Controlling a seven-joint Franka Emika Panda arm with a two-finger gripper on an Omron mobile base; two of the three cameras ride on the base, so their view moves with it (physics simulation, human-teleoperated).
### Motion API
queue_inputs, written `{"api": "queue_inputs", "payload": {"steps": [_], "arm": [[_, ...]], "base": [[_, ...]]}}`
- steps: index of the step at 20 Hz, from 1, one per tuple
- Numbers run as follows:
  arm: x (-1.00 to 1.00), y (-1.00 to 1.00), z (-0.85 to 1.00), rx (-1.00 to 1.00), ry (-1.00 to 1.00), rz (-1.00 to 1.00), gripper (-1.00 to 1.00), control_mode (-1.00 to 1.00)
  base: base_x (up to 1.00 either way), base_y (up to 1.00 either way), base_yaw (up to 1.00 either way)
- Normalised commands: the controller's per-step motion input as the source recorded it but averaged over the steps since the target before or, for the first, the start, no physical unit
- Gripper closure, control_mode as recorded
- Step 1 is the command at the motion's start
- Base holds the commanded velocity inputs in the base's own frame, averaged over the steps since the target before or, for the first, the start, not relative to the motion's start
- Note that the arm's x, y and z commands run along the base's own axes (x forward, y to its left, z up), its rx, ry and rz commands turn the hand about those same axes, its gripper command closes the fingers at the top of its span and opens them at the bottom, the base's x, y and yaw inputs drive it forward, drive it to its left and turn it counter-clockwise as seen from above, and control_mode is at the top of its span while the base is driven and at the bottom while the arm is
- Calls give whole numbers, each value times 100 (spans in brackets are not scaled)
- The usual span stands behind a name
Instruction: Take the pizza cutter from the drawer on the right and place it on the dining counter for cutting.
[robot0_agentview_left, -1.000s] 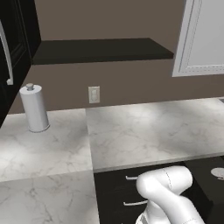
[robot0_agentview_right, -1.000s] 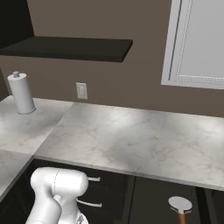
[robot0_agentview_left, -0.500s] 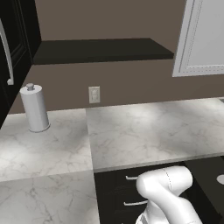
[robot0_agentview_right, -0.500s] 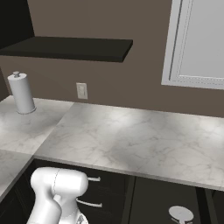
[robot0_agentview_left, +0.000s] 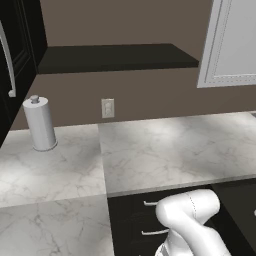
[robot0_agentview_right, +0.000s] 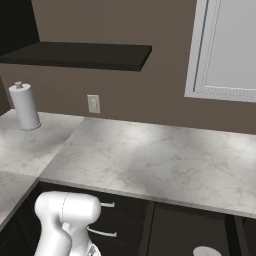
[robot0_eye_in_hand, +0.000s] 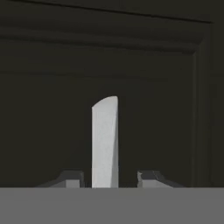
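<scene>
No text, label, brand, number or sign can be read in any of the views. The white wall socket plate (robot0_agentview_left: 107, 108) at the centre left of the left base view is blank, the white paper towel roll (robot0_agentview_left: 39, 123) at its left edge carries no print, and the white framed cabinet door (robot0_agentview_right: 226, 50) at the upper right of the right base view is plain.

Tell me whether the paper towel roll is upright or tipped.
Upright: the paper towel roll stands on end on the worktop, knob on top.
</scene>
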Motion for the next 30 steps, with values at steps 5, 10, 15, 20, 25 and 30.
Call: {"api": "queue_inputs", "payload": {"steps": [5, 10, 15, 20, 25, 30], "arm": [[-72, -41, 13, 0, 5, 0, -100, -100], [-76, -27, 35, 0, 5, 0, -100, -100], [-41, -2, 89, 0, 7, 0, -100, -100], [-10, 0, 89, 0, 3, 0, -100, -100], [0, 0, 86, 0, 5, 0, -100, -100], [0, 0, 90, 1, 9, 0, -100, -100]], "base": [[0, 0, 0], [0, 0, 0], [0, 0, 0], [0, 0, 0], [0, 0, 0], [0, 0, 0]]}}
